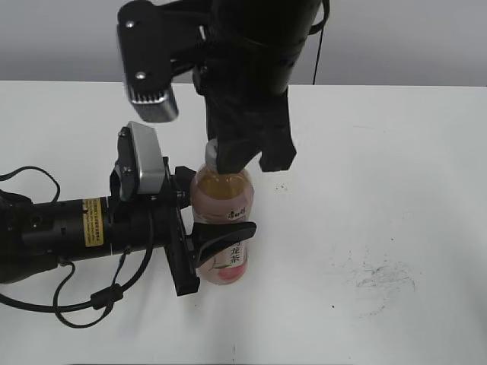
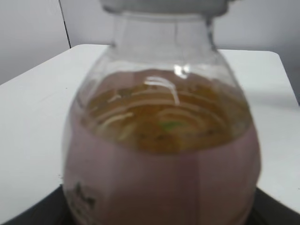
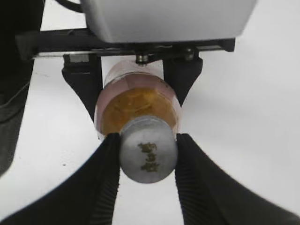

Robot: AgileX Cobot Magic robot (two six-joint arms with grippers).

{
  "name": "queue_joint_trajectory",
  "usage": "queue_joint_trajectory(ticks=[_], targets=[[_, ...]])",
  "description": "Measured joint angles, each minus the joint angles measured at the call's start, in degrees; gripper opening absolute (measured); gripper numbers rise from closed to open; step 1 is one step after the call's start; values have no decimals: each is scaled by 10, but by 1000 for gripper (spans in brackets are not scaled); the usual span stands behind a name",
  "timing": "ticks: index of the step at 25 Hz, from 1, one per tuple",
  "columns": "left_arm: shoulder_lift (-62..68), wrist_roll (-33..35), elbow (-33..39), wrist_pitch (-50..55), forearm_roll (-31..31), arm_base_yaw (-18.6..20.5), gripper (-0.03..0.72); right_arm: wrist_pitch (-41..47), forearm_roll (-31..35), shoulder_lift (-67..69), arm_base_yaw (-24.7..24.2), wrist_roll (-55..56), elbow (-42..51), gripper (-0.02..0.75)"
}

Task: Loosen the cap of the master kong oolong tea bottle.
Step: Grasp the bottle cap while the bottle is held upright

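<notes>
In R wrist view, fingers pinch cap, hidden in ext.

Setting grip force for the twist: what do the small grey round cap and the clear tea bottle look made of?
The small grey round cap: likely matte plastic, dull and opaque, dark print on top. The clear tea bottle: thin glossy plastic by its look, see-through with bright highlights; a pink label wraps the body.

Exterior cam looks down at the desk from the front, both wrist cams sit super close on the same master kong oolong tea bottle, the right one straight above.
</notes>
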Motion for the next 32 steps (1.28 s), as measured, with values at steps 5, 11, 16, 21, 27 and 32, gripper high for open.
queue_joint_trajectory(ticks=[5, 11, 16, 21, 27, 32], targets=[[0, 3, 1, -1, 5, 0, 405, 2, 10, 0, 0, -183, -1, 274], [0, 6, 2, -1, 13, 0, 405, 6, 41, 0, -2, -479, -2, 274], [0, 6, 2, -1, 13, 0, 405, 6, 46, 0, -2, -662, -3, 274], [0, 6, 2, -1, 13, 0, 403, 6, 45, 0, -2, -644, -3, 277], [2, 0, 1, 2, 1, 0, 403, 4, 44, 1, 1, -334, -3, 511], [2, 0, 1, 2, 0, 0, 403, -10, -34, 1, 2, 55, -3, 575]])
